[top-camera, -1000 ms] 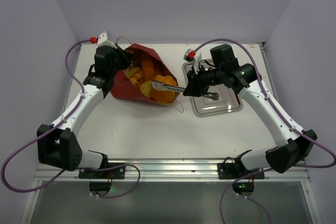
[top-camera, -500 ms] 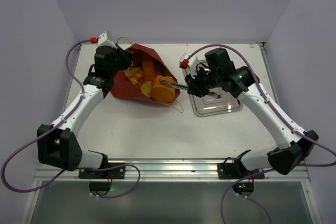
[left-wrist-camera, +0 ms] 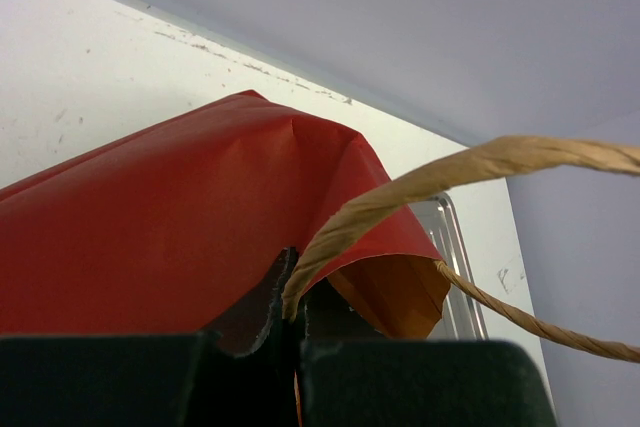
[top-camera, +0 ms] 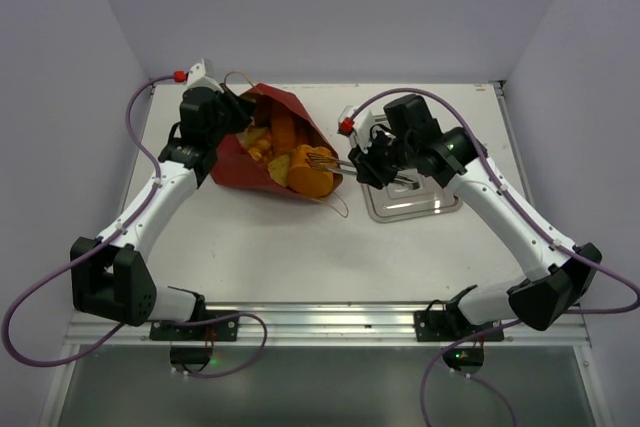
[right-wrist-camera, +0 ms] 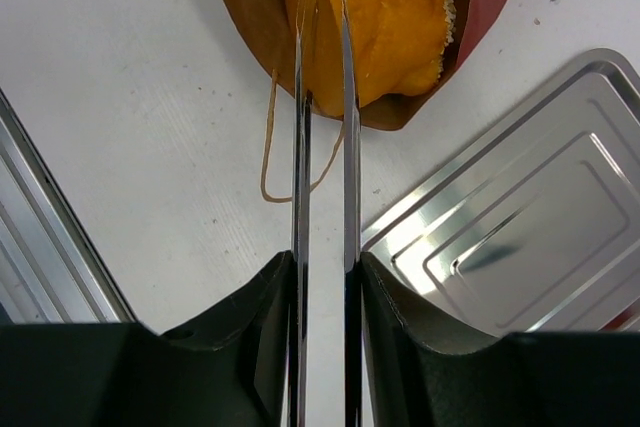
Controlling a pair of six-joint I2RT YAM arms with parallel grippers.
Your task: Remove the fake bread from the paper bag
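The red paper bag lies on its side at the back left, mouth toward the right. Several orange fake bread pieces show in its mouth. My left gripper is shut on the bag's upper rim by a loop handle; the red paper fills the left wrist view. My right gripper is shut on metal tongs. The tong blades reach into the bag mouth and straddle an orange bread piece; whether they pinch it I cannot tell.
A shiny steel tray lies just right of the bag, under my right arm; it also shows in the right wrist view. A thin loop handle trails on the white table below the bag mouth. Walls enclose the table's back and sides.
My right arm has moved left, and the tongs have turned and opened a little in the bag's mouth, at the orange bread. The left arm and bag have stayed still.
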